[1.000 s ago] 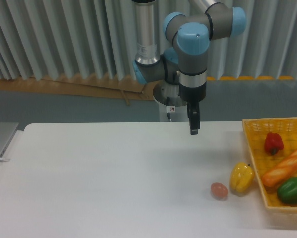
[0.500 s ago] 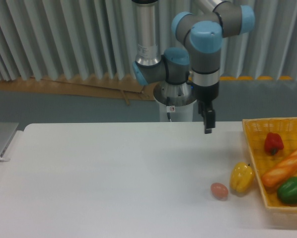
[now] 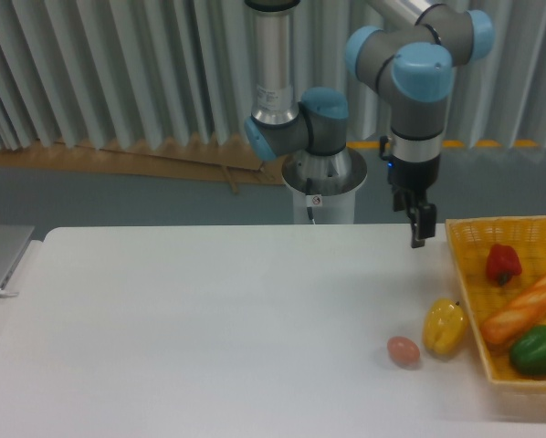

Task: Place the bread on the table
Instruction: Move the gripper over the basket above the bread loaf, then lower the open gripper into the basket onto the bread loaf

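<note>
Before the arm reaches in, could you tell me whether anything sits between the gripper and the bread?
Nothing visible blocks it. The gripper hangs above the table, left of the basket. The bread lies uncovered in the basket, between the red pepper and the green pepper, both close beside it.

Orange-tan bread (image 3: 525,316) lies diagonally in the basket (image 3: 465,274), off the white table (image 3: 209,338).

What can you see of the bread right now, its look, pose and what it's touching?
The bread is a long slim orange-tan baguette with pale diagonal slashes. It lies slantwise in the yellow woven basket, its far end running toward the picture's right edge. The green pepper sits against its near side; the red pepper is a little apart behind it. The gripper hangs above the table, left of the basket, not touching the bread.
</note>
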`<state>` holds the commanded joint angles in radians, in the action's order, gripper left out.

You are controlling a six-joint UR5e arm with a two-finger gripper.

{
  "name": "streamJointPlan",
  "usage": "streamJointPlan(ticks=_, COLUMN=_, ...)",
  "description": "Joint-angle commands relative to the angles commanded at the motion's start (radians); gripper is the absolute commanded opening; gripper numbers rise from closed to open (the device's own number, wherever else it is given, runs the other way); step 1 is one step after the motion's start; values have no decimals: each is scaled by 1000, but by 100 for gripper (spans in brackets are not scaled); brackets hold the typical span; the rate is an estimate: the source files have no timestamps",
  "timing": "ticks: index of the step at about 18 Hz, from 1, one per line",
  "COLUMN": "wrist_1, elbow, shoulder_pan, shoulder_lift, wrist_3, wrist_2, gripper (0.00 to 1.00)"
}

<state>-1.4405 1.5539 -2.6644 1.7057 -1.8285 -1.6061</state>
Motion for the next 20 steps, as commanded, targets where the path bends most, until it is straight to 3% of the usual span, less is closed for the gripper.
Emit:
streamJointPlan(ticks=4, wrist_1=2, elbow=5, shoulder_pan=-34, shoulder_lift=11, wrist_3=12, wrist_2=-3, gripper=100)
streamJointPlan(ticks=15, wrist_1=9, elbow=-6, shoulder_pan=-167, shoulder_lift=120, wrist_3=51, wrist_2=-5, gripper=100)
streamJointPlan(ticks=20, wrist_1=146, elbow=-9, shoulder_pan=-167, shoulder_lift=143, wrist_3=46, wrist_2=-11, gripper=100)
